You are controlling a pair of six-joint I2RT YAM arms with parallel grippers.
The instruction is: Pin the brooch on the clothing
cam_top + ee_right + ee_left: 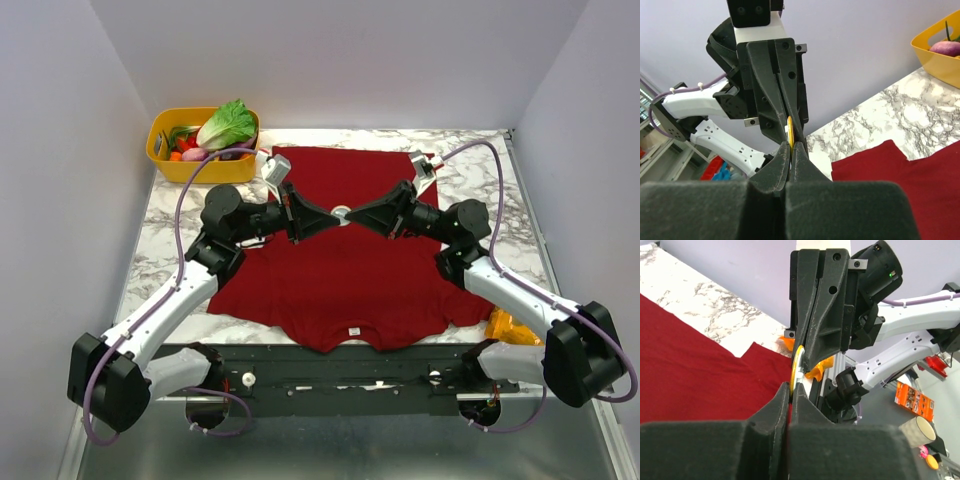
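Note:
The dark red shirt [340, 270] lies flat on the marble table, its white neck label [353, 331] toward the arms. Above its chest, the small golden brooch [341, 213] is held on edge between both grippers, which meet tip to tip. My left gripper [326, 219] comes in from the left and my right gripper [355, 215] from the right. In the left wrist view my left gripper [791, 389] is shut on the lower rim of the brooch [796, 367]. In the right wrist view my right gripper [791, 146] pinches the brooch [790, 136] from the opposite side.
A yellow basket [165, 165] with lettuce and other vegetables stands at the back left corner. An orange snack bag [508, 328] lies by the shirt's near right sleeve. White walls close in the left, back and right sides.

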